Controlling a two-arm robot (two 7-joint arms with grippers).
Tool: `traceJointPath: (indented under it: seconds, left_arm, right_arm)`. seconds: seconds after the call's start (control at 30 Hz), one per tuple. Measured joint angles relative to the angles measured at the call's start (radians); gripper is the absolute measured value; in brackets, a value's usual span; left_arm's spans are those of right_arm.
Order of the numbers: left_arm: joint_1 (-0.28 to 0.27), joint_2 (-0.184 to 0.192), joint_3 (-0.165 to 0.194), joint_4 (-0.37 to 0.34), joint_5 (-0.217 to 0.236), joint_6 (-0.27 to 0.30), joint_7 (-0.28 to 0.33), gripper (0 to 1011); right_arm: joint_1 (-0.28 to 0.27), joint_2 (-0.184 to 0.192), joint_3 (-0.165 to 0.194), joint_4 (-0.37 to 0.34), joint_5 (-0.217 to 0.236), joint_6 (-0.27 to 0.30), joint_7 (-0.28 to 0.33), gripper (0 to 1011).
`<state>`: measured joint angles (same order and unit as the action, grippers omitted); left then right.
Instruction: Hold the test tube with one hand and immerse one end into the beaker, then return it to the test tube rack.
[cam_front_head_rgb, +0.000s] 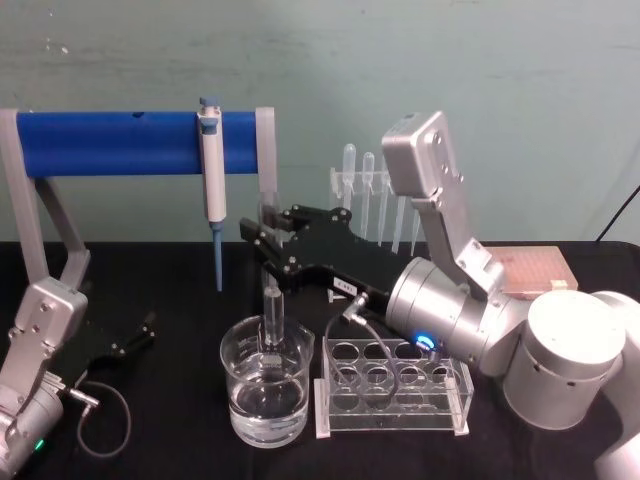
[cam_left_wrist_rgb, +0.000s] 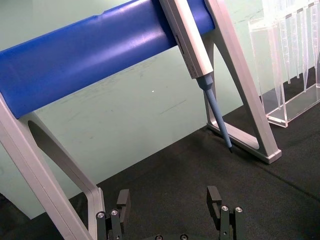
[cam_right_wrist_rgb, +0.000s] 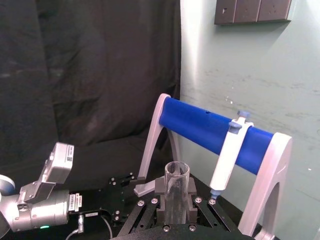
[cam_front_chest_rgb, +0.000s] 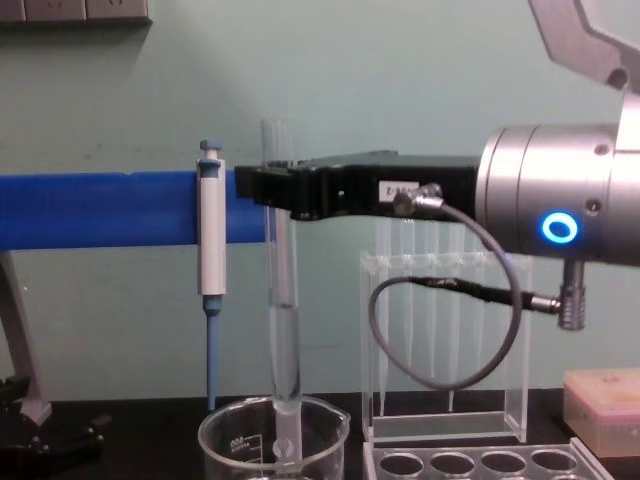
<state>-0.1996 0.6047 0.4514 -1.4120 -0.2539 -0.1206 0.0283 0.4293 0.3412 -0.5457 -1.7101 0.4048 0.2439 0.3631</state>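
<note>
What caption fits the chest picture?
Right gripper holds the test tube upright, its bottom end inside the beaker; left gripper idle.

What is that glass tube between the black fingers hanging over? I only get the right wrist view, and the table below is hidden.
Observer: A wide glass beaker; the test tube, held by the right gripper, has its lower end below the rim.
Visitor: Anything in it?
Observer: Clear liquid fills its lower part.
Visitor: Is the other arm helping?
Observer: No, the left gripper sits open, low on the left, holding nothing.
</note>
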Motion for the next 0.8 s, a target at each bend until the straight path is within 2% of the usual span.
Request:
traceJointPath:
  seconds: [0.33,0.8]
  left_arm:
    - [0.0,0.0,0.0,0.0,0.0,0.0,0.0,1000]
    - [0.0,0.0,0.0,0.0,0.0,0.0,0.0,1000]
  right_arm:
    - [-0.03,-0.025,-0.008,0.048,-0.023,-0.068,0.015,228]
    - [-0.047,-0.049,-0.005,0.111,-0.045,-0.112,0.031,228]
